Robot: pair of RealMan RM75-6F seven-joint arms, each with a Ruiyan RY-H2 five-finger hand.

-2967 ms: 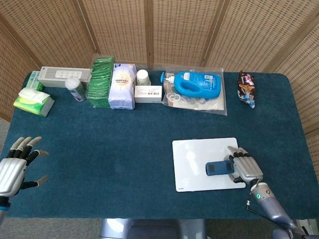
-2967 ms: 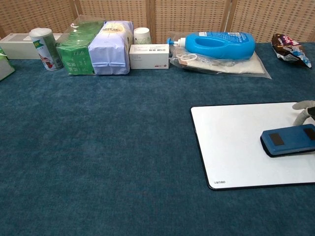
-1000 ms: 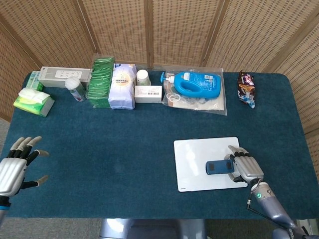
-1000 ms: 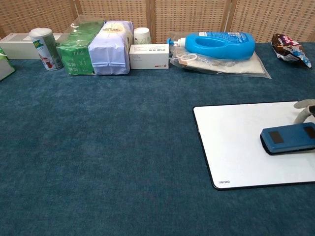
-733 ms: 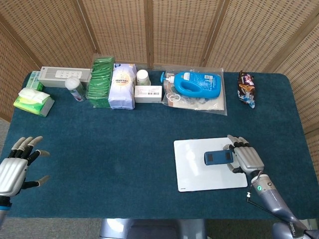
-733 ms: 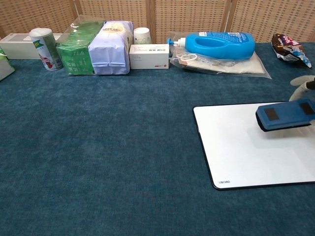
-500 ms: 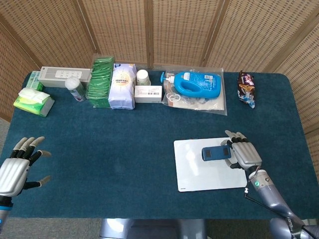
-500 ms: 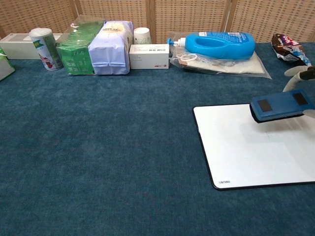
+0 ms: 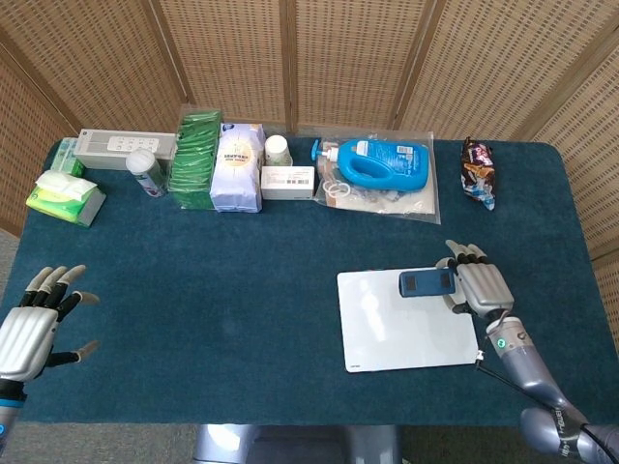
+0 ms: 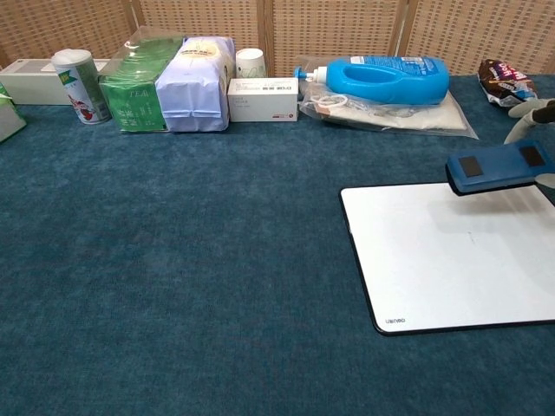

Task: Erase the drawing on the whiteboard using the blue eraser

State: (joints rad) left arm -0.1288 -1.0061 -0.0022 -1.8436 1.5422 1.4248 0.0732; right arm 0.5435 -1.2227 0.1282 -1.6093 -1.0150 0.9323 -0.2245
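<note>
- Right hand (image 9: 481, 287) pinches blue eraser (image 9: 427, 282) by its end, over the far edge of the whiteboard (image 9: 401, 333); eraser casts a shadow, so it looks lifted.
- Board looks nearly clean (one faint speck, chest view).
- Risk: an end-only grip may let the eraser twist or slip; pressing could shove the unanchored board.
- Left hand (image 9: 29, 332) spread, holding nothing, well apart.

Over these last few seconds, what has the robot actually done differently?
The right hand, gripping the blue eraser, has carried it from the middle of the whiteboard to the board's far edge. The board slid slightly rightward early on. The left hand stays open, and the back-row goods are unmoved.
</note>
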